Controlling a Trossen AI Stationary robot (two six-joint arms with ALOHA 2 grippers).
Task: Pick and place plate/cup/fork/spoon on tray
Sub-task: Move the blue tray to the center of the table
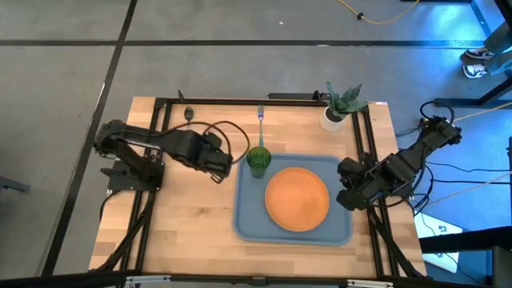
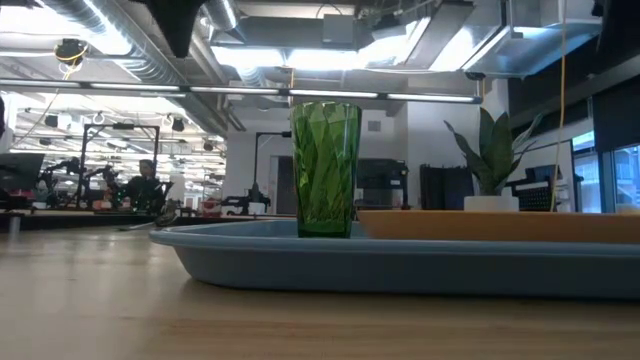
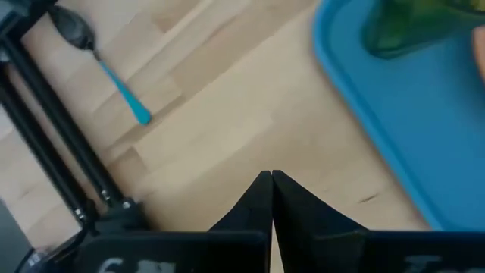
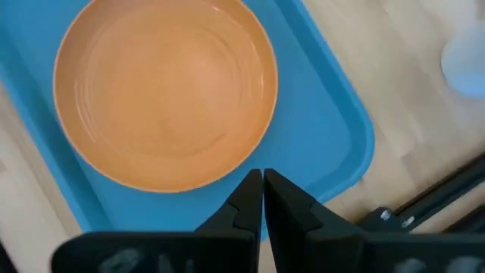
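Note:
The blue-grey tray (image 1: 250, 214) lies in the middle of the table, and the orange plate (image 1: 297, 198) rests flat in it. Upright in the tray's far left corner stands the green cup (image 1: 258, 160), which the low view shows close up (image 2: 325, 168). Beyond the tray, the fork (image 1: 261, 120) lies on the table near the far edge. The spoon (image 3: 98, 57) lies at the far left by the black frame. My left gripper (image 3: 271, 180) hangs shut over bare wood left of the tray. My right gripper (image 4: 262, 182) hangs shut above the tray's right rim (image 4: 341, 114).
A white pot with a green plant (image 1: 340, 108) stands at the far right corner. A black metal frame (image 1: 240, 102) runs along the table's far edge and sides. Bare wood lies left of and in front of the tray.

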